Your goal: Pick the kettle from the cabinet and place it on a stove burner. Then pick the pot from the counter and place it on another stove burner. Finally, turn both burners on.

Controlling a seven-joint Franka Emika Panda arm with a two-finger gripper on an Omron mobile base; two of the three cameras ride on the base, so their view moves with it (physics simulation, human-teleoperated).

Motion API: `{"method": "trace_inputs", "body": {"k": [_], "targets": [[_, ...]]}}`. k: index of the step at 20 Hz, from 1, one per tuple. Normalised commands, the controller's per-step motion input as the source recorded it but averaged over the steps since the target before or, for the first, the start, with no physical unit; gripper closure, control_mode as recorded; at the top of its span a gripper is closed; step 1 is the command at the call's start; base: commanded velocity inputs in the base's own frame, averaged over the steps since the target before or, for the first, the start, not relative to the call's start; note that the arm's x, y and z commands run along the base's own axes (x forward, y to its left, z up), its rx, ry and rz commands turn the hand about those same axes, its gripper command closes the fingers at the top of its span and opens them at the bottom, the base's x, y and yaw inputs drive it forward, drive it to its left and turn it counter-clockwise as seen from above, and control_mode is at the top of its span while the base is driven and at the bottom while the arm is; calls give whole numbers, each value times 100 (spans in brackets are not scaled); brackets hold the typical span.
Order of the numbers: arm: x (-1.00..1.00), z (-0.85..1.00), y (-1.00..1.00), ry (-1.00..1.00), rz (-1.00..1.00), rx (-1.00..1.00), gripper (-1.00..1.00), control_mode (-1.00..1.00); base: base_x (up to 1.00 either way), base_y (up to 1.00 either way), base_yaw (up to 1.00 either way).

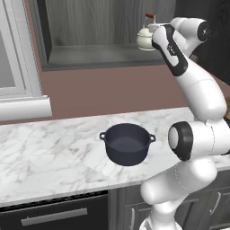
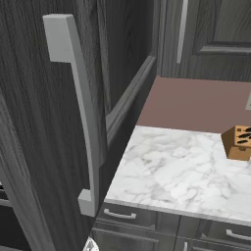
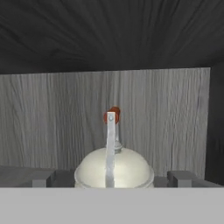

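The kettle (image 3: 113,168) sits on the cabinet (image 1: 103,56) shelf, centred between the fingertips (image 3: 41,178) of the hand (image 3: 113,180) — spread wide, nothing held. If it is closed off-centre, the thin upright handle could be missed or the kettle tipped — perhaps onto the counter (image 1: 54,152) beside the pot (image 1: 127,143).

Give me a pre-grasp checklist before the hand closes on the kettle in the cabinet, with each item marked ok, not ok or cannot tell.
1. Gripper open: ok, a finger tip stands on each side of the kettle.
2. Kettle centred between the fingers: ok in the hand view; its arched handle runs straight up the middle.
3. Kettle upright on the cabinet shelf: ok.
4. Fingers far enough in to grip the handle: cannot tell, since depth is unclear and the arm hides part of the kettle in the left base view.
5. Pot on the counter, waiting for its turn: ok.
6. Free stove burner ready: cannot tell.
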Motion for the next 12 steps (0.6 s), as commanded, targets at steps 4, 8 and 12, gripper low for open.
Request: {"method": "trace_inputs", "body": {"k": [4,8,12], "targets": [[33,0,0,0,0,0,-100,-100,0,0,0],[28,0,0,0,1,0,-100,-100,0,0,0],[27,0,0,0,0,0,-100,-100,0,0,0]]}}
